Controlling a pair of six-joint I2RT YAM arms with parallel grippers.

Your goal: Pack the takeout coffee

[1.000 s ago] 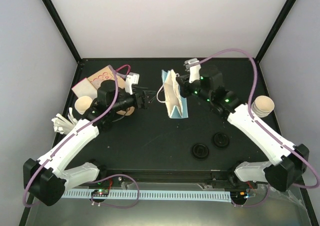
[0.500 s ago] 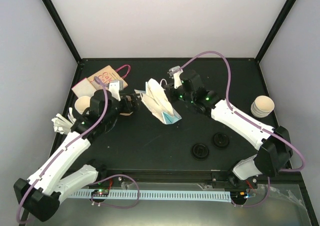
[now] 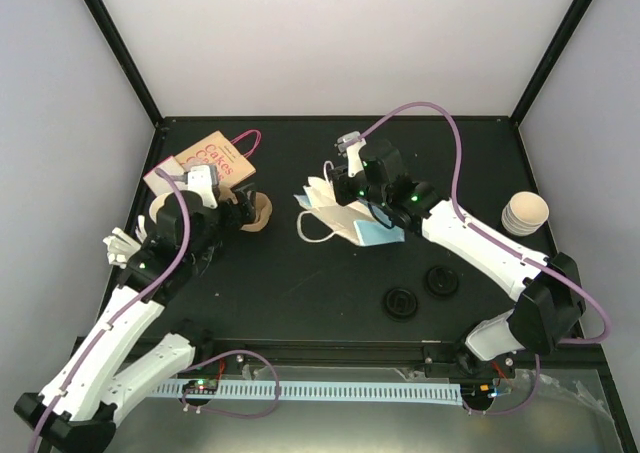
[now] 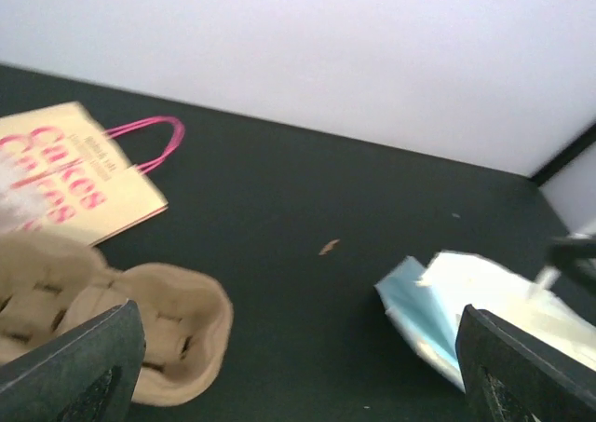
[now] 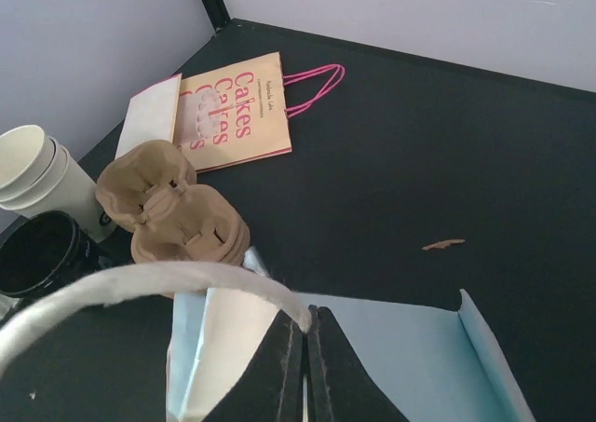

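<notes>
The right pincer [image 5: 304,327] is pressed together on the white handle [image 5: 168,275] of the paper bag [image 5: 400,347], which lies on the desk [image 3: 300,283] directly beneath it. The left pincer [image 4: 298,347] is spread wide and holds nothing. The cup carrier [image 4: 140,310] lies just beside one of its fingers.

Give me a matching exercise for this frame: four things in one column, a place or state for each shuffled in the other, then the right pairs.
Things:
1. Cakes bag
2. blue-and-white bag
3. black lids
4. left gripper

Places or states:
A. open, holding nothing
B. lying flat at the far left of the table
C. pinched in the shut right gripper
D. lying on the near right, apart from each other

Pairs: 1-B, 2-C, 3-D, 4-A
</notes>
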